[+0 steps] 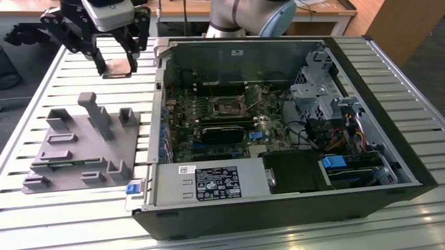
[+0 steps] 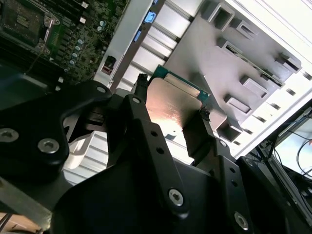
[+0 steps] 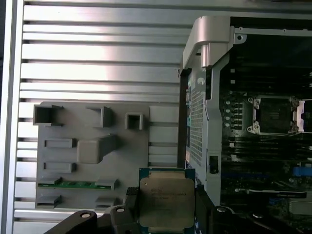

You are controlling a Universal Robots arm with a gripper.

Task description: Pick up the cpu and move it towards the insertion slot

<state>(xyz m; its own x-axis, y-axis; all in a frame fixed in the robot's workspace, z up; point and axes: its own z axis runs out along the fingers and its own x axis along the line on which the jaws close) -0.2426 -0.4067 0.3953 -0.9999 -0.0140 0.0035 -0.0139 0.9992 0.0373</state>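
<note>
Gripper [image 3: 166, 207] jaws closed on cpu [image 3: 166, 202] — lifted above counter [image 1: 62, 88] (beside grey fixture [image 1: 80, 143]), insertion slot [image 3: 273, 115] well apart.

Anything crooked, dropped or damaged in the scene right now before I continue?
Nothing stands out. The cpu sits squarely between the fingers of the gripper, above the slatted table beside the grey fixture. The insertion slot in the open computer case looks unobstructed.

Bright overhead light glared off the slatted tabletop [image 3: 97, 73] in both wrist views. The cpu [image 2: 173, 109] caught a warm sheen, while the near end effector [image 2: 168, 122] loomed dark and soft-focused.
</note>
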